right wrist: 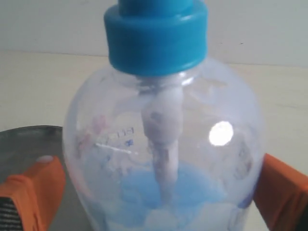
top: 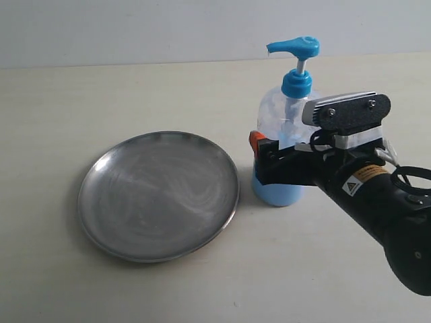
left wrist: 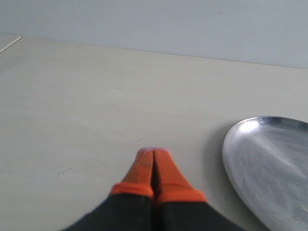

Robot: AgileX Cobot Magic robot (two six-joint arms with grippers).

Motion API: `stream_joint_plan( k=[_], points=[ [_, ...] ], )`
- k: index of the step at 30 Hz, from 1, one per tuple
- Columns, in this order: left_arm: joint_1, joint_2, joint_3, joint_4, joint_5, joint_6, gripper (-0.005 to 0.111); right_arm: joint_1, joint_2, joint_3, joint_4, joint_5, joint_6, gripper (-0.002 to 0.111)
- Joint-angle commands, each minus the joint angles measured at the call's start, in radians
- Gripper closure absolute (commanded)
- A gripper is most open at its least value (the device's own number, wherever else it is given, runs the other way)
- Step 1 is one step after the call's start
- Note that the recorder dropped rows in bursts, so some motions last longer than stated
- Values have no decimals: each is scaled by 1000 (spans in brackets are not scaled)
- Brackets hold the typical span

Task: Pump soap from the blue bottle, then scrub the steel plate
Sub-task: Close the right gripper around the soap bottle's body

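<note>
The blue bottle (top: 283, 128) stands upright just right of the steel plate (top: 158, 195), its blue pump head (top: 294, 47) raised and its spout pointing left. Light blue soap (top: 276, 192) fills its lower part. My right gripper (top: 269, 158) reaches in from the right, its orange fingers (right wrist: 33, 192) open on both sides of the bottle (right wrist: 163, 144) at mid-height. The left gripper (left wrist: 154, 154) is shut with nothing in it, well above the bare table beside the plate's rim (left wrist: 274, 163). It is out of the exterior view. The plate shows only faint swirl marks.
The cream table (top: 81, 94) stretches around the plate and bottle, with a pale wall behind it. The black right arm (top: 397, 222) fills the lower right of the exterior view.
</note>
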Motion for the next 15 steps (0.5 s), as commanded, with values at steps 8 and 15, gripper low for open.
stream_joint_plan(
  k=[8,15],
  points=[
    [2,-5,3,-3,-10,1,107,1,45,-63,99,3,-24,3],
    [2,-5,3,-3,-10,1,107,1,92,-113,99,1,-56,3]
  ],
)
